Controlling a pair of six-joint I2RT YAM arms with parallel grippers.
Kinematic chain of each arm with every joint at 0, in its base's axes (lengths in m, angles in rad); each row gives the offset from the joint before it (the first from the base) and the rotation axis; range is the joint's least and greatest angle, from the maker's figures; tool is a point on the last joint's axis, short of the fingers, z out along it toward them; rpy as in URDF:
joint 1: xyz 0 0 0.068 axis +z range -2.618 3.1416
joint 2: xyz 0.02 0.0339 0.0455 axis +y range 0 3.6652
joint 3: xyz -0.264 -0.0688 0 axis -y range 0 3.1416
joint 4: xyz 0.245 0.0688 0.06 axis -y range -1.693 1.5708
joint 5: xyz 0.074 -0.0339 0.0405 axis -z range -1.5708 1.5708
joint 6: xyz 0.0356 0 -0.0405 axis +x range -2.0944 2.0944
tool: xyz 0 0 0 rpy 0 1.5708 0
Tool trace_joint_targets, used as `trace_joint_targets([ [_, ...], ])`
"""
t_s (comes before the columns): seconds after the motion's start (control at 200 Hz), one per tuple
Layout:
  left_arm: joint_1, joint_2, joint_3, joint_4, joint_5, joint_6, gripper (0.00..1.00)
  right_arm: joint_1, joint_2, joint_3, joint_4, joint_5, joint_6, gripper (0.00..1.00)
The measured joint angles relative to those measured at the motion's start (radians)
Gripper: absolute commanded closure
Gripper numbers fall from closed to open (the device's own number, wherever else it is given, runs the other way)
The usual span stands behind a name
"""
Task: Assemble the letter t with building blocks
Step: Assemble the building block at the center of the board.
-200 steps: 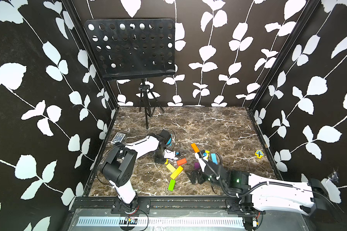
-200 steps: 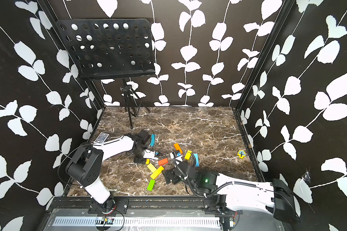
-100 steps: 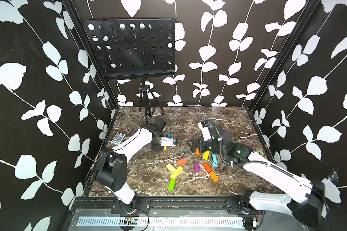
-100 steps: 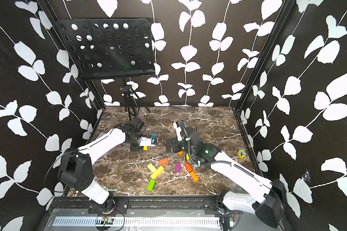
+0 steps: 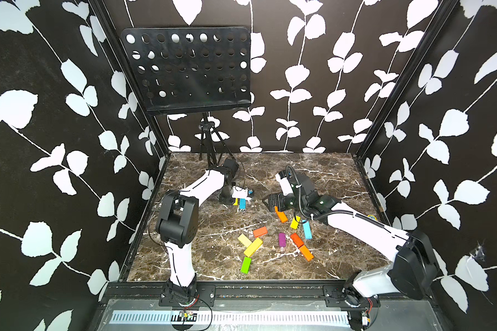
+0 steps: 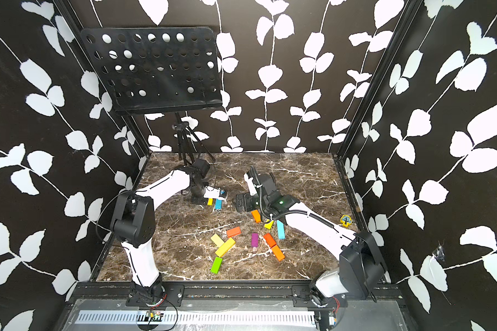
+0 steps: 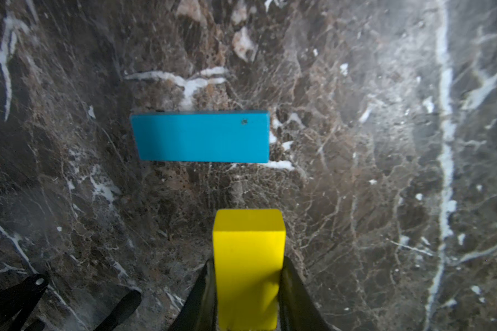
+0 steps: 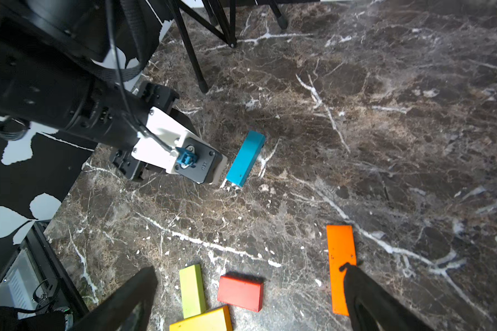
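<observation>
My left gripper (image 7: pixel 248 286) is shut on a yellow building block (image 7: pixel 248 258), held over the marble beside a cyan block (image 7: pixel 203 137) lying flat; both top views show this pair (image 5: pixel 242 203) at mid-left. My right gripper (image 8: pixel 248 289) stands open above the table with nothing between its fingers (image 8: pixel 362 295). One fingertip overlaps an orange block (image 8: pixel 340 258). Below it lie a red-orange block (image 8: pixel 240 292), a pale yellow block (image 8: pixel 192 289) and a yellow one (image 8: pixel 204 321). Other loose blocks lie toward the front: purple (image 5: pixel 282 240), lime green (image 5: pixel 246 264), cyan (image 5: pixel 307 230), orange (image 5: pixel 306 253).
A black perforated music stand (image 5: pixel 188 68) rises at the back left, its tripod legs (image 5: pixel 210 146) planted on the marble table (image 5: pixel 327 177) just behind my left arm. A small yellow tree token (image 6: pixel 345 220) lies by the right wall. Leaf-patterned walls close three sides.
Since a second ago both arms have moved from the front of the table toward the back, the left carrying the yellow block. Over the last half second both arms have visibly moved.
</observation>
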Motion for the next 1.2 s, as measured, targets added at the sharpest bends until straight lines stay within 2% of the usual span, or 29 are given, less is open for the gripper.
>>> trace_joint_targets([
  [0.41, 0.018, 0.185, 0.166, -0.022, 0.013, 0.039, 0.70, -0.048, 0.047, -0.008, 0.105, -0.077, 0.004, 0.01],
  [0.635, 0.019, 0.201, 0.169, -0.040, 0.017, 0.039, 0.70, -0.050, 0.085, -0.012, 0.123, -0.112, 0.014, 0.01],
  [1.201, 0.022, 0.235, 0.181, -0.063, 0.039, 0.016, 0.70, -0.054, 0.071, -0.059, 0.135, -0.122, 0.024, 0.01],
])
